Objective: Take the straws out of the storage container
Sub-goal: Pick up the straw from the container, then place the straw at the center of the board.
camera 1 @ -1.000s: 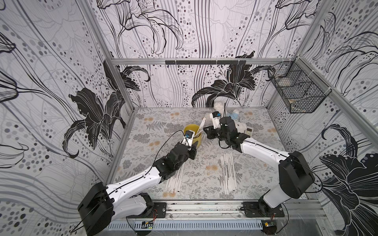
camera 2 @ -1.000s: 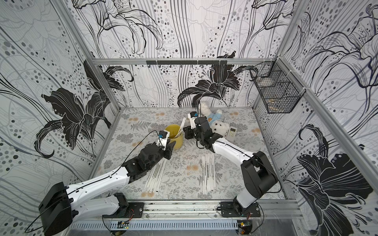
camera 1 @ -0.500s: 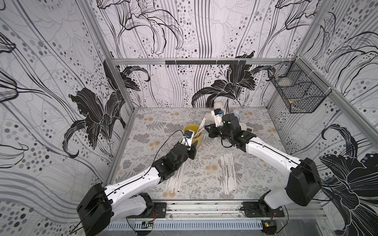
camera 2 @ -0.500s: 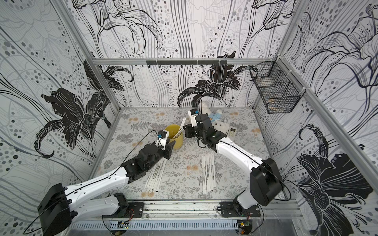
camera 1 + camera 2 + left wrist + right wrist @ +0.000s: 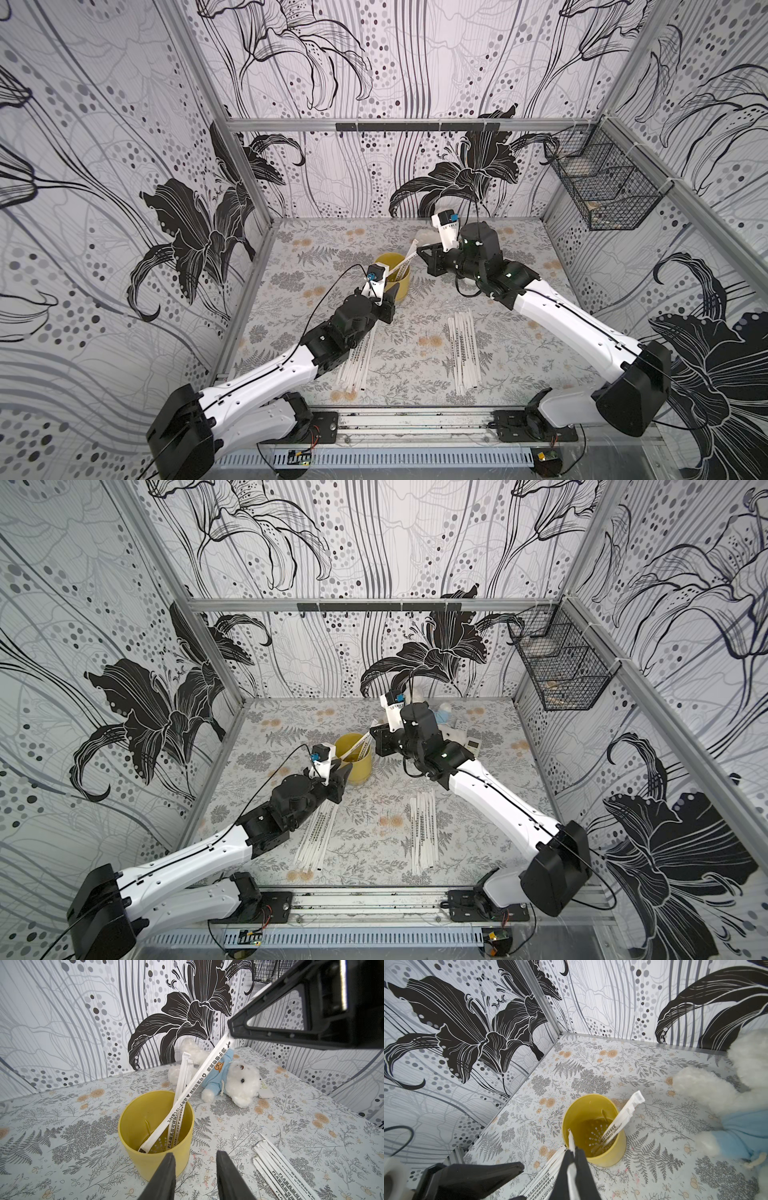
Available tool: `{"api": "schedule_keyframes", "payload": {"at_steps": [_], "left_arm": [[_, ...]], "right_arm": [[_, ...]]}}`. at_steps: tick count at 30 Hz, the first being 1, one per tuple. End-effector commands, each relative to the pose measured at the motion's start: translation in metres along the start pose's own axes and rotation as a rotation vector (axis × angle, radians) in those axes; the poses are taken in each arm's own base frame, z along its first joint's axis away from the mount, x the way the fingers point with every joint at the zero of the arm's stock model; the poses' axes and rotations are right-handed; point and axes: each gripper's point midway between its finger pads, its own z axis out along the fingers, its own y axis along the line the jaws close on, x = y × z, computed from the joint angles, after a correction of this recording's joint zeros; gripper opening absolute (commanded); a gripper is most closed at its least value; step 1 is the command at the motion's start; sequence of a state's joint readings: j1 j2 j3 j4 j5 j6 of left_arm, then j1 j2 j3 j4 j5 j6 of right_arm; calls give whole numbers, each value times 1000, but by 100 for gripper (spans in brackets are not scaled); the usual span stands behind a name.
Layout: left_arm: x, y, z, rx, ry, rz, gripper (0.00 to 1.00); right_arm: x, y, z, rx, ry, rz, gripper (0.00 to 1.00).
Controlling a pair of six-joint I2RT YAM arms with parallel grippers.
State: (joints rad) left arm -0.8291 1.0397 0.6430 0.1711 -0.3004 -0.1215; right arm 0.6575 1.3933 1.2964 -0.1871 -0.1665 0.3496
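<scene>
Both sets of jaws show in both top views. The right jaws, at 2 o'clock of the storage container (image 5: pixel 401 289), are clamped on the upper end of the gripped straw (image 5: pixel 400 268), which slants down into the container. The left jaws stand apart at 7 o'clock of the container, just beside its wall, holding nothing. The container stands upright at about 11 o'clock from the middle of the desk (image 5: pixel 419 316). Two bundles of straws lie flat on the desk: the left bundle (image 5: pixel 358 361) at 7 o'clock of the container, partly under the left arm (image 5: pixel 266 378), and the right bundle (image 5: pixel 422 833) at 5 o'clock.

Left wrist view: the left jaws are apart with the container (image 5: pixel 141 1164) directly ahead; contact cannot be told. The gripped straw (image 5: pixel 197 1078) has its lower end down inside the container. Two leaning straws (image 5: pixel 184 1076) rest against the rim. A teddy (image 5: pixel 241 1082) lies on the desk beyond.

Right wrist view: the right jaws are pressed together on the gripped straw (image 5: pixel 571 1165). The leaning straws (image 5: pixel 623 1114) rest on the right rim of the container (image 5: pixel 606 1157).
</scene>
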Motion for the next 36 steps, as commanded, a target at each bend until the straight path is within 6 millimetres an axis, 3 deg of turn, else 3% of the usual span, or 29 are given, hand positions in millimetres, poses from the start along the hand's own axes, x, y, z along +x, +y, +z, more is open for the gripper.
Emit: {"api": "schedule_keyframes", "payload": {"at_steps": [1,7,11,19,27,32,36], "left_arm": [[-20,3,-8,-8,-76,-24,38],[-37,6,-21,-6,-110,-55,38],[-37,6,-27,4,-99,-76,36],[-26,7,-43,12,49,-144,36],[13,28,-69,-87,250,-245,36],[34,34,-80,-92,262,-310,35],[40,41,-88,-97,233,-335,35]], "right_arm": [[-13,23,-23,-59,-14,-40,4],[-25,39,-48,-91,-29,-60,2],[-26,51,-57,-132,6,-66,2],[5,67,-50,-235,194,-14,2],[61,73,-12,-344,414,41,2],[94,88,23,-415,520,56,3],[123,100,54,-456,612,75,4]]}}
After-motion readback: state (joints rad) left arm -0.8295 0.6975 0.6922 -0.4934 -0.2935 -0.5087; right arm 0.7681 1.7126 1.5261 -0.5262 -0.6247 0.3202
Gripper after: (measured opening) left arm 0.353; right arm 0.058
